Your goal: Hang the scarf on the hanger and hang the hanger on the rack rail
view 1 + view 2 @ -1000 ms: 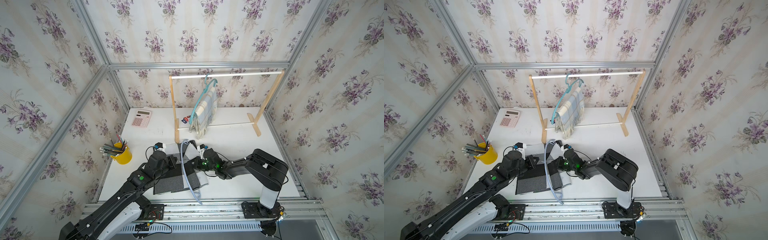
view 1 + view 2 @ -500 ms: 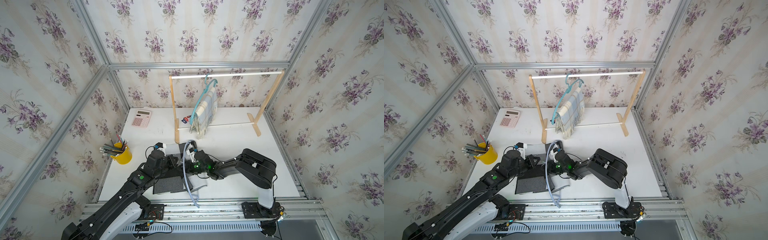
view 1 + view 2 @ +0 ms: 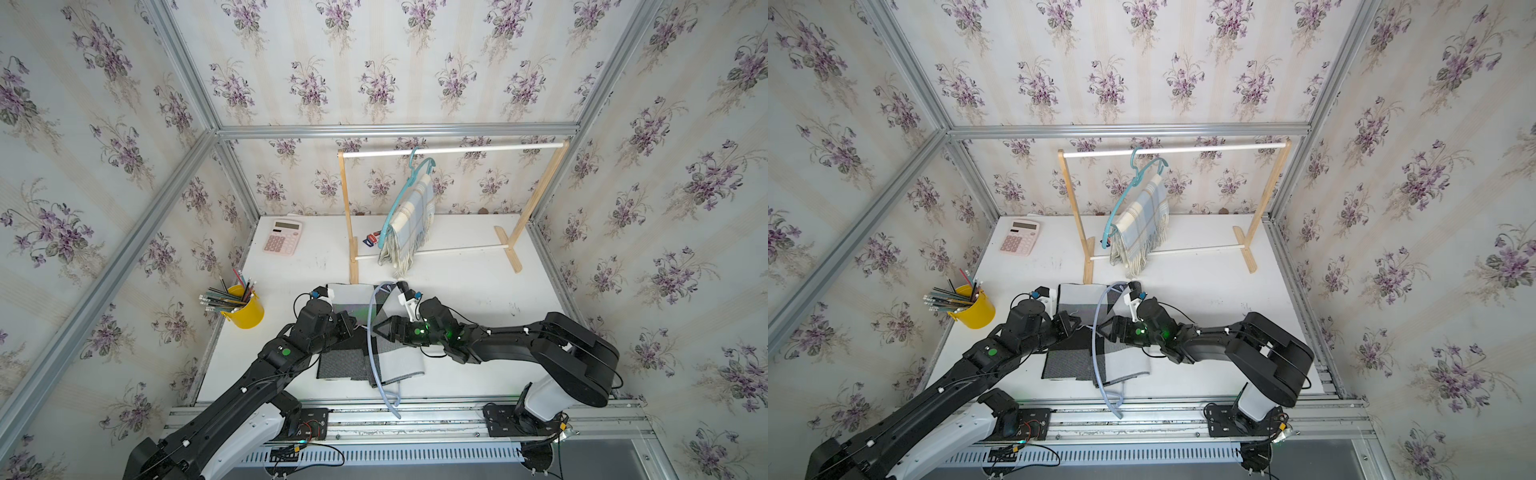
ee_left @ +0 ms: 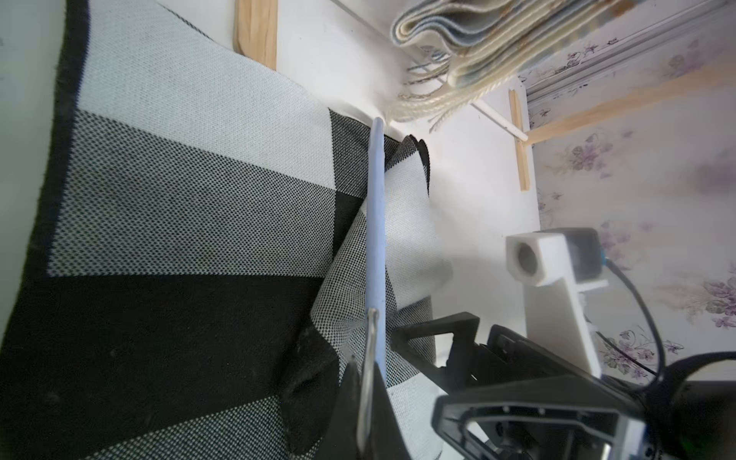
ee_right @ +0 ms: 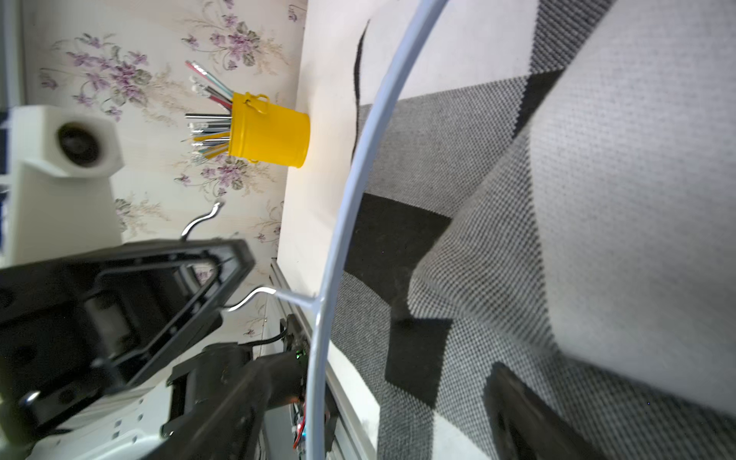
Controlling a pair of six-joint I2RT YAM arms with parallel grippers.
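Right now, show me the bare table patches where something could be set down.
Widest bare patch: table between the rack's right foot and the right arm. Smaller one: between calculator, pencil cup and the rack's left post. Crowded: front centre, with the checked scarf, hanger and left arm.

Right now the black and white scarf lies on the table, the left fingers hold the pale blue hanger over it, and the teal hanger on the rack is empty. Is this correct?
Not quite. The teal hanger on the rack is not empty: a pale plaid scarf with fringes hangs on it, as both top views show. The rest stands.
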